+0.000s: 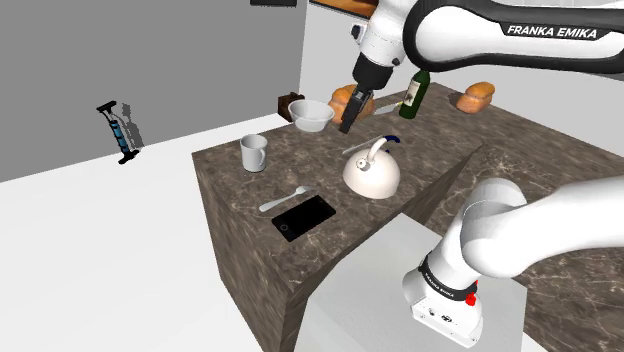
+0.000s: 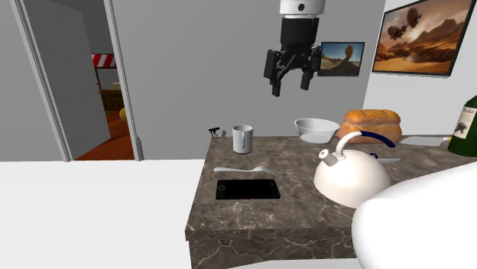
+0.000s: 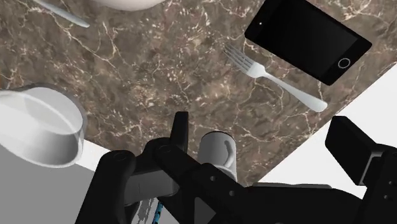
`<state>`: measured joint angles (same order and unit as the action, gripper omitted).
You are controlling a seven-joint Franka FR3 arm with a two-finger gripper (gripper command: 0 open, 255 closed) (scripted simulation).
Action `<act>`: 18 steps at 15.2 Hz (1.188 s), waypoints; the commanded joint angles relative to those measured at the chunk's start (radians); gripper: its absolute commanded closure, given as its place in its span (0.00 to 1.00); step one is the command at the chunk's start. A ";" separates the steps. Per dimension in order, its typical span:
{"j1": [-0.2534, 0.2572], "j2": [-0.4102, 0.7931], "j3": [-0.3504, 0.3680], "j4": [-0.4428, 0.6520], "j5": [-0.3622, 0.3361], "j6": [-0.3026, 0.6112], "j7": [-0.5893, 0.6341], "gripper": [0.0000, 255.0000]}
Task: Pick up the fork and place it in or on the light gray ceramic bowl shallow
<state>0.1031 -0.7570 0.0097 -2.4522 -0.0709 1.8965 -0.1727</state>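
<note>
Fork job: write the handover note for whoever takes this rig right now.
Gripper: open, empty, high above the counter.
Fork: lying flat on the counter beside the black phone, not grasped.
Bowl: at the counter's far end in the shoulder view, beyond the mug; nothing visible in it.
Done: nothing yet.
Left: come down over the fork, grasp it, carry it to the bowl, release.
</note>
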 commanded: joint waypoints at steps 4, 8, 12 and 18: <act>0.080 0.095 -0.041 -0.084 -0.022 0.194 -0.203 0.00; 0.143 0.192 -0.074 -0.133 -0.035 0.346 -0.364 0.00; 0.207 0.304 -0.106 -0.167 -0.042 0.497 -0.528 0.00; 0.308 0.495 -0.154 -0.194 -0.029 0.716 -0.791 0.00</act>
<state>0.3914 -0.3064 -0.1393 -2.6459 -0.1050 2.5662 -0.9170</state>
